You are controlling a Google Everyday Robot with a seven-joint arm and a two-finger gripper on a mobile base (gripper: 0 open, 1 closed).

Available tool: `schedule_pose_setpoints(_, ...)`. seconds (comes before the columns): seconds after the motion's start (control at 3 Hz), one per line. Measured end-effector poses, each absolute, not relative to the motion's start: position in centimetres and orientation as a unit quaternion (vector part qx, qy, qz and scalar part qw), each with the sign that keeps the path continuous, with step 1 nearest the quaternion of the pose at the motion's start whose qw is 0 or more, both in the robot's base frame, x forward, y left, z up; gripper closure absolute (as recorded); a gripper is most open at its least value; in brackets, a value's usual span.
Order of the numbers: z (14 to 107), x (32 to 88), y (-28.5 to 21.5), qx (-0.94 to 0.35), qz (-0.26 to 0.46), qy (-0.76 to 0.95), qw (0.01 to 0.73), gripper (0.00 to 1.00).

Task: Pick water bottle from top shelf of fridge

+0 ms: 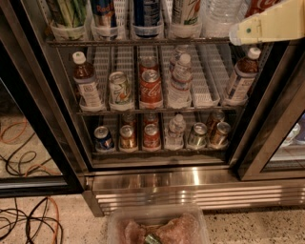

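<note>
Up in the top right corner is my hand (240, 33), pale yellow. It comes in from the right edge and lies almost flat, with its round end pointing left. I cannot tell if it is wide or narrow, or if it holds anything.

On the top shelf (143, 42) of the fridge (190, 183), from the left, I see a green patterned can, a blue can (104, 12), a dark blue can (147, 14) and a white can (186, 12). Next comes the water bottle (220, 16). It is clear with ribs going round it. It stands straight up, long way up and down, and its top is cut off by the edge. My hand's end sits in front of its right side. I cannot tell if they touch.

One rack down stand a brown bottle (86, 81), a pale can (120, 88), a red can (151, 88) and a small water bottle (181, 78). Low down, in front of the fridge, a clear tub (114, 224) holds something pink.
</note>
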State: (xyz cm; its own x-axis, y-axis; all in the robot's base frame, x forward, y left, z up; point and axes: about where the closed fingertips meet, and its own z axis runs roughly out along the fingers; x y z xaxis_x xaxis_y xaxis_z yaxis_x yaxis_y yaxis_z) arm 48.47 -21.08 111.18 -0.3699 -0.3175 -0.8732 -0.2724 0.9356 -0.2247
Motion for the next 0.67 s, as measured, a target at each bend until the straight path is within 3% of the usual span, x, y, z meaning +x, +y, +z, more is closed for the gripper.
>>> schedule_pose_setpoints(0.33,109.7,47.3,-20.7,-0.089,0.051,0.853,0.512,0.0)
schedule_pose_setpoints(0.67,110.8,46.8,-20.0,-0.058,0.071,0.851,0.517,0.0)
